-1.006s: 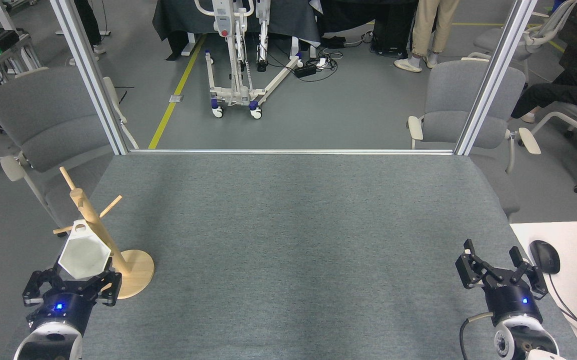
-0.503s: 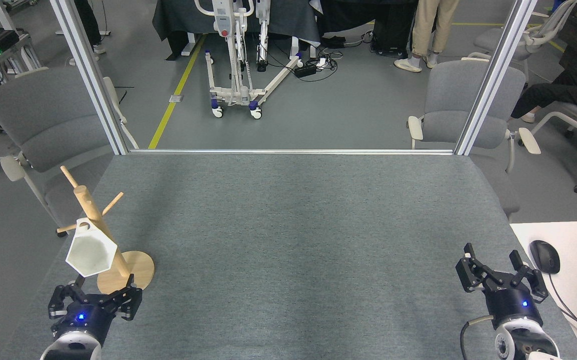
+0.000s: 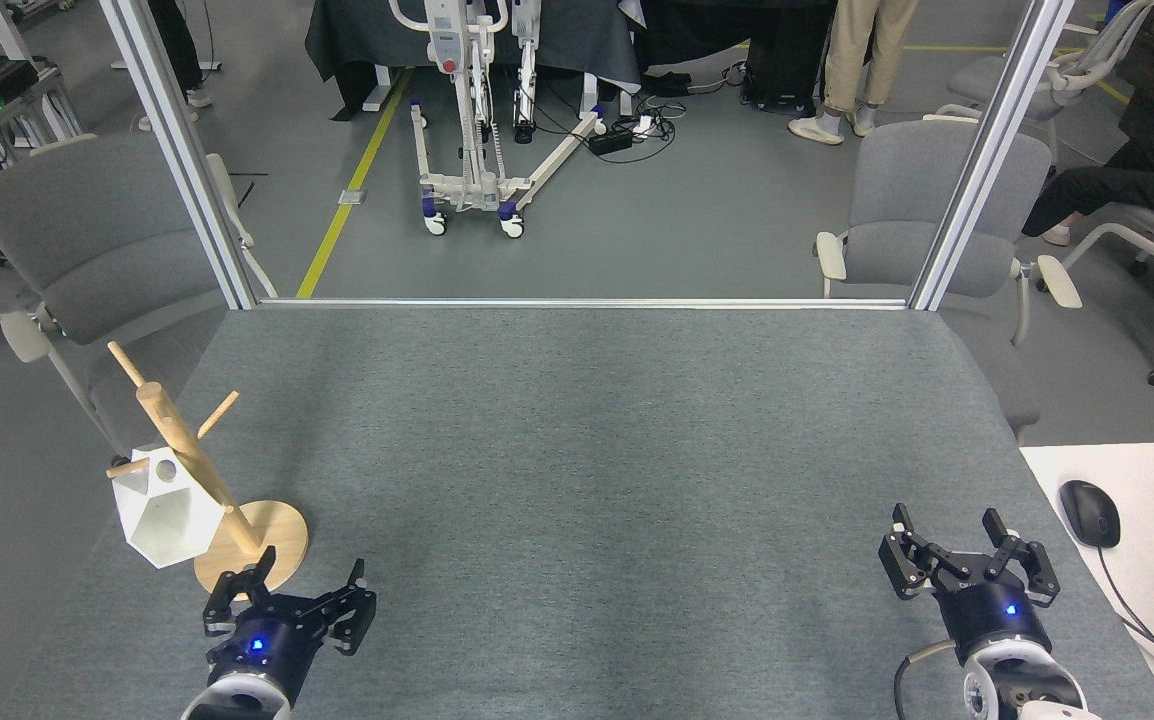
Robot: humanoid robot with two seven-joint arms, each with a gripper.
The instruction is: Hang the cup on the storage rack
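From the head view, the light wooden storage rack [image 3: 199,478] with a round disc base, central post and short angled pegs stands at the left edge of the grey felt-covered worktop [image 3: 597,450]. The matte white faceted cup [image 3: 165,507] hangs on the rack's lower left peg, which passes through its small round hole; the cup rests against the post, above and left of the disc base. The left gripper [image 3: 287,592], black with a blue light, sits just right of and nearer than the rack's base, jaws spread wide and empty. The right gripper [image 3: 967,553] hovers well apart from the rack, across the worktop, also spread open and empty. No brand or writing is legible anywhere.
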